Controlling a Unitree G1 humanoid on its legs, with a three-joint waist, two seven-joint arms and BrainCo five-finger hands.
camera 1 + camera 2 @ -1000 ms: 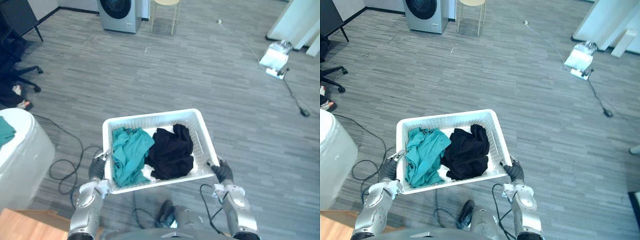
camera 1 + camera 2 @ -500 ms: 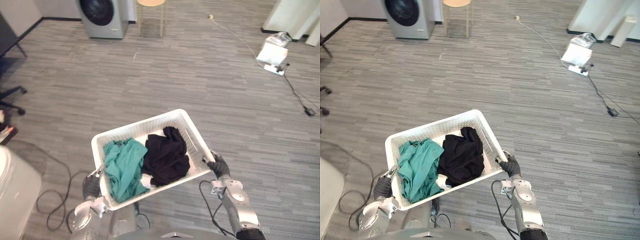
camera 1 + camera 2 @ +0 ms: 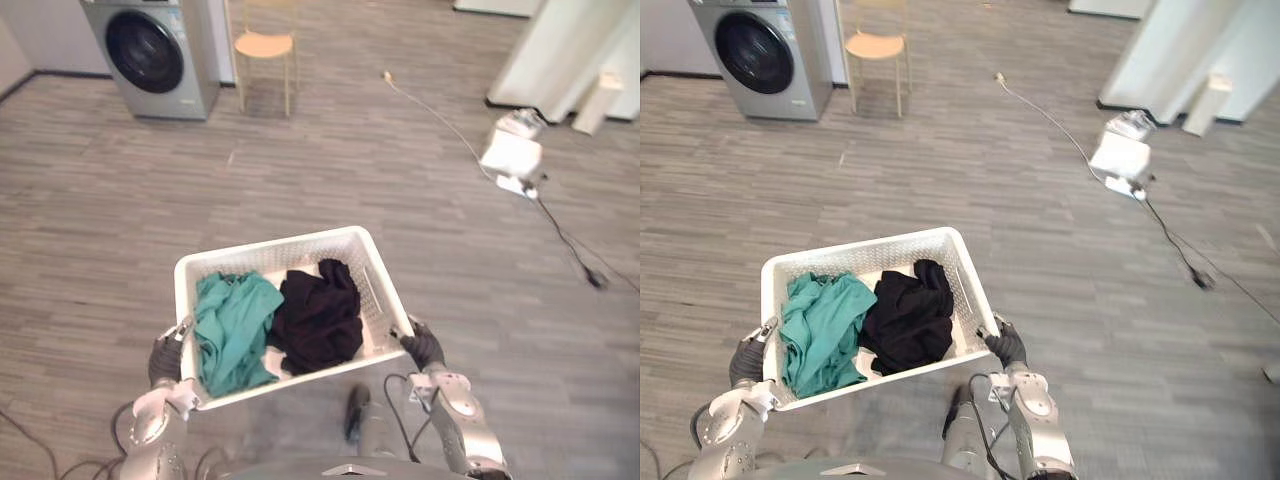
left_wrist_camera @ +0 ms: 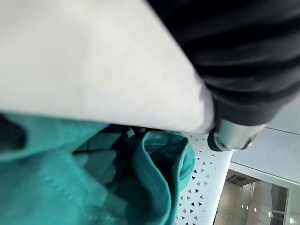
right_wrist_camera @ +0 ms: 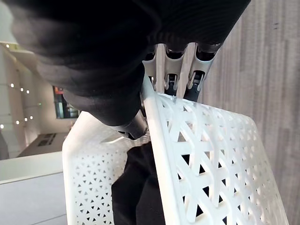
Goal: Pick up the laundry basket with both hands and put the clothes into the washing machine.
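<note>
Left eye view: grey floor (image 3: 400,180), washing machine (image 3: 150,55), chair (image 3: 265,45); left robot hand (image 3: 164,360) and right robot hand (image 3: 423,346) clasp basket (image 3: 270,252).

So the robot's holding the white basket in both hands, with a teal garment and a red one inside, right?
Not red. The left eye view shows the white basket held by the left hand and the right hand, with a teal garment and a black garment inside.
</note>
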